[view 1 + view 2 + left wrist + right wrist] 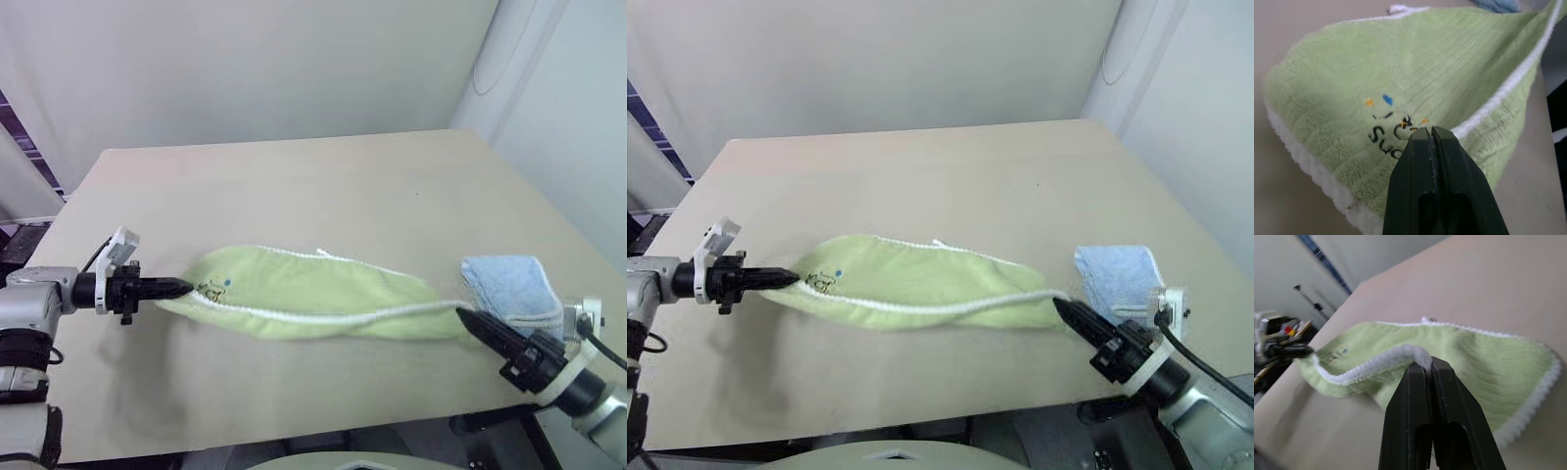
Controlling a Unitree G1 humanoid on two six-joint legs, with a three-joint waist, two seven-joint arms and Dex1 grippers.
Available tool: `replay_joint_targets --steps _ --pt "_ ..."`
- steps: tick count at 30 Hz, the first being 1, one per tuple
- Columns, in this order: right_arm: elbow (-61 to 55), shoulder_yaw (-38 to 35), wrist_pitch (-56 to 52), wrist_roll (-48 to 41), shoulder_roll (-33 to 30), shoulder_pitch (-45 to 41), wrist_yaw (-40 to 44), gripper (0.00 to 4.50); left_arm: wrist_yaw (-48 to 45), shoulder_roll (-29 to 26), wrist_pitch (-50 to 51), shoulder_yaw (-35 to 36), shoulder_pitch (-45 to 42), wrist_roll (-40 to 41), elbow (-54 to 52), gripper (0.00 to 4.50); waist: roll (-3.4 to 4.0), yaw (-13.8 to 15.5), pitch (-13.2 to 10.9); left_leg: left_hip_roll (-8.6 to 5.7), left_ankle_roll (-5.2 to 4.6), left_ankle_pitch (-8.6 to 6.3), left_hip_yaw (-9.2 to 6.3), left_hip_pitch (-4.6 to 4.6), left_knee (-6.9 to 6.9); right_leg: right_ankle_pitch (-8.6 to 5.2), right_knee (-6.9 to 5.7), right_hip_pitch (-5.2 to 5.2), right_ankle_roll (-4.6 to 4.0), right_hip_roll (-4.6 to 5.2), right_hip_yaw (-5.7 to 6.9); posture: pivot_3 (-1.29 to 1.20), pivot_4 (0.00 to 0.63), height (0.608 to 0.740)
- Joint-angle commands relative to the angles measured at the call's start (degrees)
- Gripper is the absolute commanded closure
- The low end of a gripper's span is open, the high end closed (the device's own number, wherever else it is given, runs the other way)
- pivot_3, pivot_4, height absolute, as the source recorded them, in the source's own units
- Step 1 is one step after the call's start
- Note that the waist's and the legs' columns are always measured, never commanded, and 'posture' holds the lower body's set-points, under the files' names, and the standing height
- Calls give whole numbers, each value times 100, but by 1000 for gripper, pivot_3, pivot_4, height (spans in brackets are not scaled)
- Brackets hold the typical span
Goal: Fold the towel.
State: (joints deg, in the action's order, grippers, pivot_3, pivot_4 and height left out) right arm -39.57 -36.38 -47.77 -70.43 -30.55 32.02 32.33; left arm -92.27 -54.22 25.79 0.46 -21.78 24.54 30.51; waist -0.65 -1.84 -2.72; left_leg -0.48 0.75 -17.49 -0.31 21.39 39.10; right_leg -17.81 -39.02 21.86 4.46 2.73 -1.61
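The light green towel (309, 294) with white corded edging is stretched across the near half of the table, doubled over and sagging between my two grippers. My left gripper (186, 287) is shut on its left corner, right by the small dark embroidered motif (1391, 129). At the other end, my right gripper (463, 314) is shut on the towel's white edging (1400, 355). The far layer of the towel rests on the table while the near edge hangs slack between the two grips.
A smaller folded light blue towel (509, 284) lies on the beige table (323, 186) just behind my right gripper. The table's front edge runs some way nearer to me than both grippers. A pale wall stands behind and to the right.
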Motion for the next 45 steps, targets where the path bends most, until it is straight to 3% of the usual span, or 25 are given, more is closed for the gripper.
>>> replay_joint_targets --steps 1,5,7,10,18,23,28,36,45 --pt "-325 69 232 95 -57 335 268 4500 -23 -485 48 -247 267 334 -531 4451 -2 -1 1 0 0 0 1 0 0 -5 2 -1 -10 1 0 0 0 740" --pt "-504 153 453 363 -60 825 498 4500 -23 -1325 172 -438 1040 963 -1395 4451 1 -24 -1 3 2 -1 6 6 -10 -10 15 1 -18 8 -2 0 0 740" --pt "-498 215 557 524 -56 943 536 4500 -23 -1463 204 -463 1137 1072 -1496 4451 5 -11 -2 3 2 -1 7 6 -24 -12 29 2 -22 9 -1 0 0 740" --pt "-289 398 663 738 -38 711 341 4500 39 -1028 304 -402 693 804 -1145 4451 31 90 2 3 2 -1 9 1 -41 -10 64 1 -24 10 3 0 0 740" --pt "304 575 668 872 -81 -230 -223 4500 243 -270 255 -377 -108 276 -383 4451 14 119 13 3 0 0 13 23 -44 -3 75 11 -22 8 11 0 0 740" --pt "948 652 477 912 -251 -1098 -616 4500 777 482 -204 -281 -1423 -254 1389 4451 11 155 14 3 -1 0 13 16 -37 16 74 1 11 1 15 0 0 740" --pt "1515 930 436 1255 -283 -1746 -768 4500 1050 831 -921 -209 -2220 -723 2791 4451 1 121 18 2 -6 -2 13 16 -29 29 77 -6 36 -8 15 0 0 740" --pt "2151 1610 537 1939 -30 -2422 -899 4500 1011 1058 -1551 -131 -2345 -1135 3446 4451 -1 134 18 2 -13 -6 14 31 -29 32 71 11 41 -13 15 0 0 740" --pt "2558 1662 548 2289 201 -2731 -1007 4500 1526 1329 -1891 282 -2335 -1187 3686 4451 -4 132 20 2 -15 -5 11 79 4 49 67 45 55 -11 16 0 0 740"
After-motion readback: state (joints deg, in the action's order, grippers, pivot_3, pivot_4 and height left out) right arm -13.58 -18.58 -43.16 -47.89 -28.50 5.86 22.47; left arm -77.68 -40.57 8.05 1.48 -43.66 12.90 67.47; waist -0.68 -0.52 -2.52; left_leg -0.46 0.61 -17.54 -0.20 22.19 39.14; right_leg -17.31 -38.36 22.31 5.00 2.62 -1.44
